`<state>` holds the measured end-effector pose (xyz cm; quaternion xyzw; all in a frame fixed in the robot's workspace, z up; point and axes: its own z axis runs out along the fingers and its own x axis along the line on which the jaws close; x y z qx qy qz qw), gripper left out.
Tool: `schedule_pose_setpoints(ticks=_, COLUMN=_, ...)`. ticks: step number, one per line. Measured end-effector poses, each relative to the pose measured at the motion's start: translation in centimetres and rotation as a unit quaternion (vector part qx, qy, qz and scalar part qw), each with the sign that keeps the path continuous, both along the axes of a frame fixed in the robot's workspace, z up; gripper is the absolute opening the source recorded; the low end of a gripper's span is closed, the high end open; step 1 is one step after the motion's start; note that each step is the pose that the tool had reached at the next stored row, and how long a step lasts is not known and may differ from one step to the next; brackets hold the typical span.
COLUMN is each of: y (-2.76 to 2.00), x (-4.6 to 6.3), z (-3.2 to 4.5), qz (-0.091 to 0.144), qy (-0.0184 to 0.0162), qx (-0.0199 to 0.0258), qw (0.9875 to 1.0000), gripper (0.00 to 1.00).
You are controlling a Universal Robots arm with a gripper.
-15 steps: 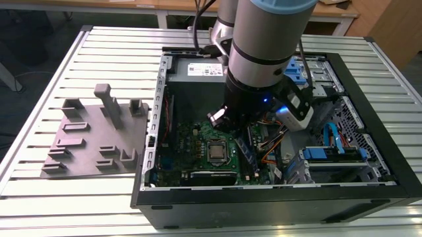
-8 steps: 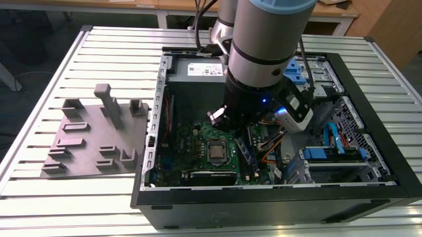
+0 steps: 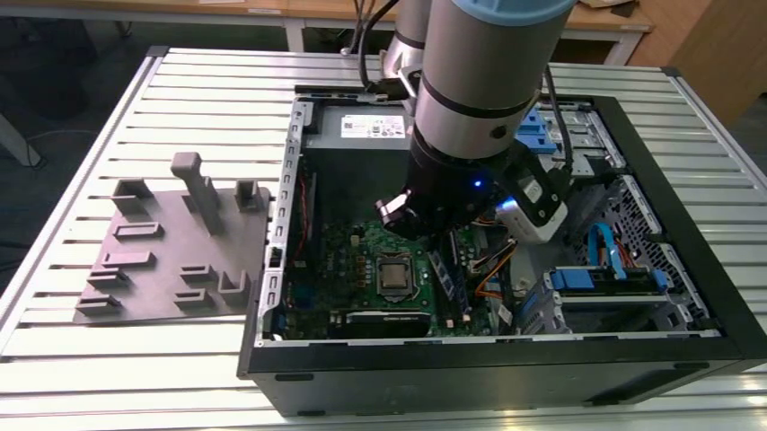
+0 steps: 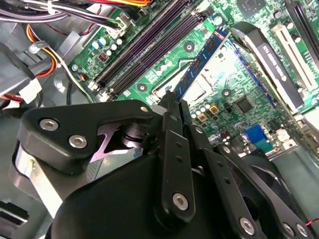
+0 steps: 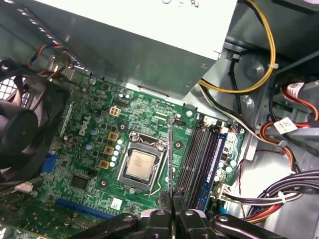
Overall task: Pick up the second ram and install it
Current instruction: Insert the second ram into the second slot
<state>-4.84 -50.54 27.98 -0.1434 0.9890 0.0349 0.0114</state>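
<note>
My gripper (image 5: 172, 198) is shut on the second ram (image 5: 170, 154), a slim stick that appears edge-on in the first wrist view. In the second wrist view the gripper (image 4: 174, 103) holds the same blue stick (image 4: 202, 64) by one end, the rest reaching out past the fingers. The stick hangs over the green motherboard (image 5: 94, 149), between the CPU socket (image 5: 140, 165) and the long black slots (image 5: 195, 154). Another blue stick (image 5: 212, 169) sits in the slot farthest from the socket. In the exterior view the arm (image 3: 480, 117) reaches down into the open computer case (image 3: 480, 359).
A grey power supply (image 5: 129, 45) borders the motherboard, with a black fan (image 5: 20, 124) at one side and bundled cables (image 5: 259, 64) beyond the slots. A blue drive bay (image 3: 599, 274) sits at the exterior view's right. A grey fixture plate (image 3: 168, 260) lies outside the case on the slatted table.
</note>
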Motion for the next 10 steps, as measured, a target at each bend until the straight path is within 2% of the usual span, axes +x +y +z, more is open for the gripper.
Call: schedule_pose_setpoints(ticks=10, y=0.0, x=0.0, z=-0.01, qz=-0.038, qy=0.0, qx=0.0, qw=0.9993, gripper=0.14)
